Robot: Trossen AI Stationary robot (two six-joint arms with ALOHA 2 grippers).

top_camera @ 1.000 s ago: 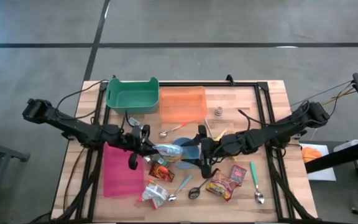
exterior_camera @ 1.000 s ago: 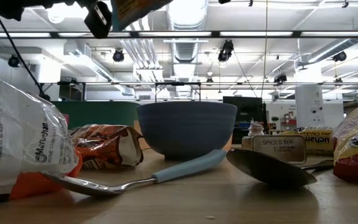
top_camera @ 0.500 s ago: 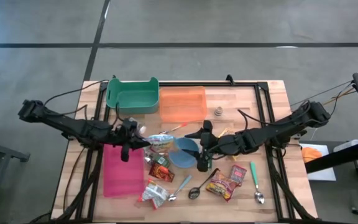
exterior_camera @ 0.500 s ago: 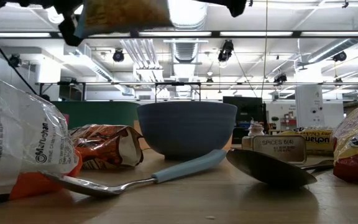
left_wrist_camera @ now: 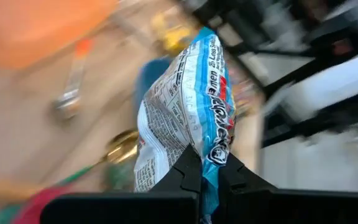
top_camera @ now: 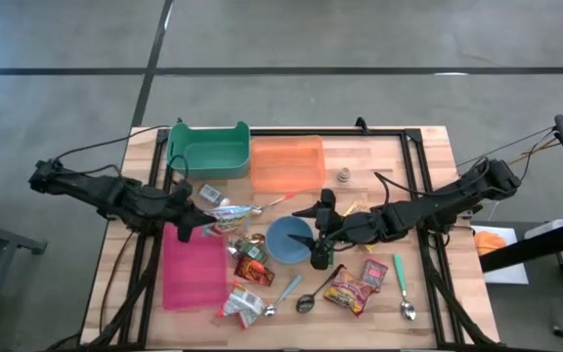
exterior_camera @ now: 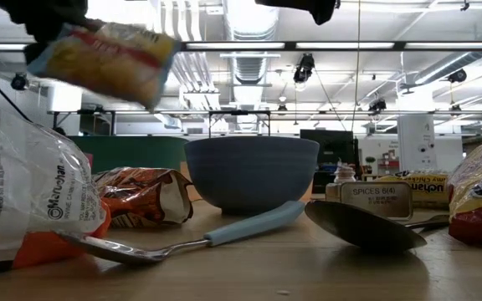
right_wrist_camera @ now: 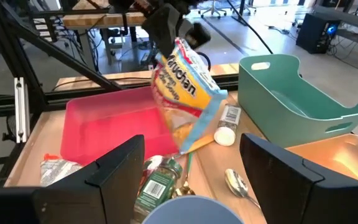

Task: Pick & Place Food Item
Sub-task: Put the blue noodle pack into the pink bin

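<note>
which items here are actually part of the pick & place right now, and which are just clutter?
In play:
- ramen packet, pinched in the shut left gripper, held above the table
- pink tray, just below it, though the target bin isn't certain

Lying about:
- blue bowl
- green bin
- orange tray
- spoons
- right gripper, open, waiting by the bowl

Left gripper clamped — right gripper spread.
</note>
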